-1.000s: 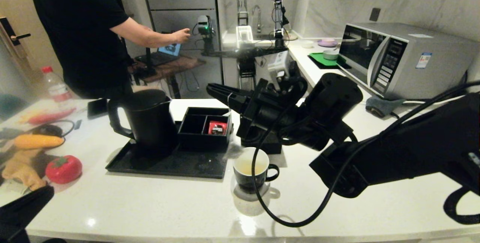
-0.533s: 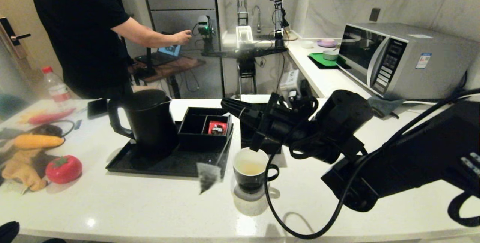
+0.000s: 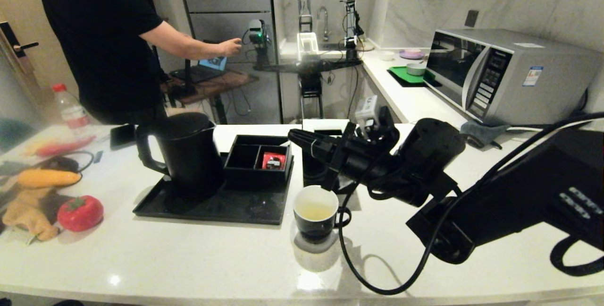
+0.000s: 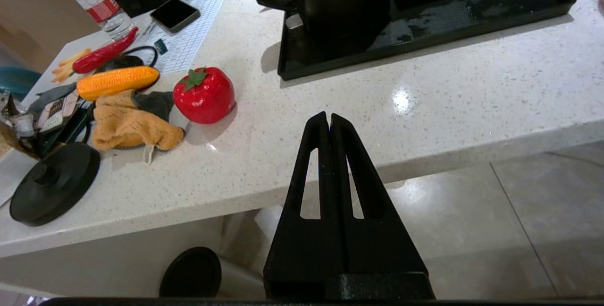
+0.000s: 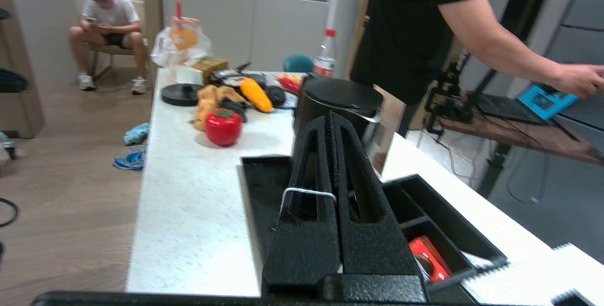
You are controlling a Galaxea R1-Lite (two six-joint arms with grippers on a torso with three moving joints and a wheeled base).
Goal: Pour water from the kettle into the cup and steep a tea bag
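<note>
The black kettle (image 3: 186,152) stands at the left end of the black tray (image 3: 207,209); it also shows in the wrist views (image 4: 339,4) (image 5: 363,103). In front of the tray's right corner sits the cup (image 3: 314,229), holding pale yellowish water (image 3: 315,210). My right gripper (image 3: 293,135) (image 5: 331,116) hovers above and just behind the cup, shut on the tea bag's white string (image 5: 306,191), which loops over one finger. The pouch and tag are hidden. My left gripper (image 4: 329,116) is shut and empty, low by the counter's front edge.
A black divided box (image 3: 257,155) on the tray holds a red packet (image 3: 273,160). A red toy tomato (image 3: 80,212), a corn cob (image 3: 47,178) and a cloth lie at the left. A microwave (image 3: 500,74) stands at the right, and a person (image 3: 108,37) behind the counter.
My right gripper moved right and down, closer over the cup. The tea bag hung left of the cup half a second ago and is now out of sight. The left arm left the head view.
</note>
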